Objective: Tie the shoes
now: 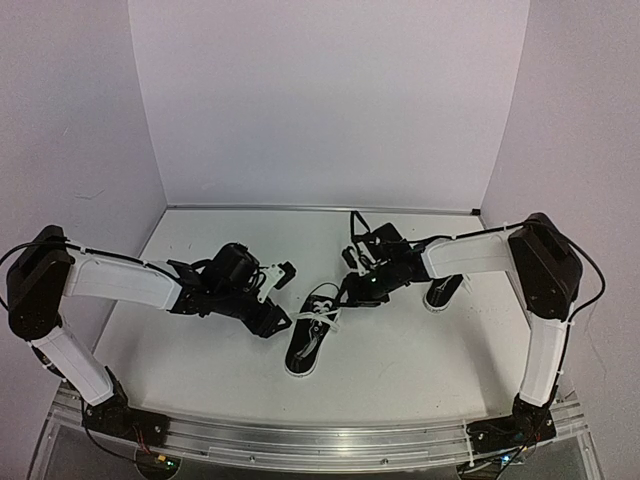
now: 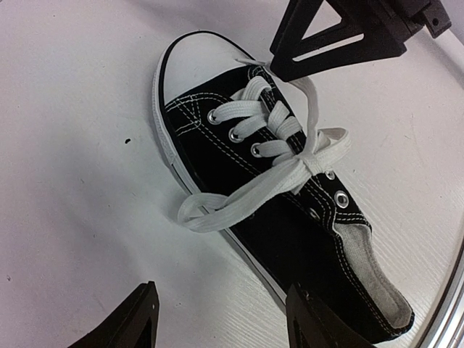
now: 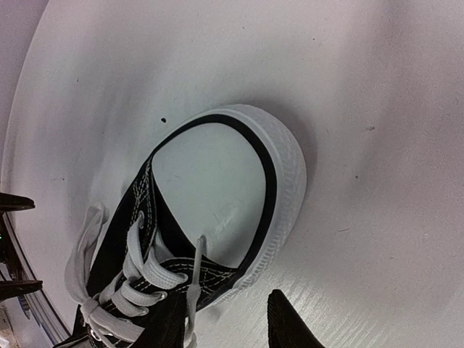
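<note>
One black shoe (image 1: pixel 308 342) with a white toe cap lies in the middle of the table, toe pointing away from the arm bases. Its white laces (image 2: pixel 308 163) are crossed into a knot, and one loop (image 2: pixel 199 212) hangs over its side onto the table. My left gripper (image 2: pixel 225 322) is open beside that side, nothing between its fingers (image 2: pixel 134 319). My right gripper (image 3: pixel 217 308) hovers open at the shoe's other edge, just behind the toe cap (image 3: pixel 217 181). A thin lace end (image 3: pixel 196 264) lies across the cap beside one finger. The second shoe (image 1: pixel 443 292) sits behind the right arm, half hidden.
White walls close the table in at the back and on both sides. A metal rail (image 1: pixel 320 440) runs along the near edge, where both arm bases are bolted. The right gripper (image 2: pixel 341 36) shows at the top of the left wrist view.
</note>
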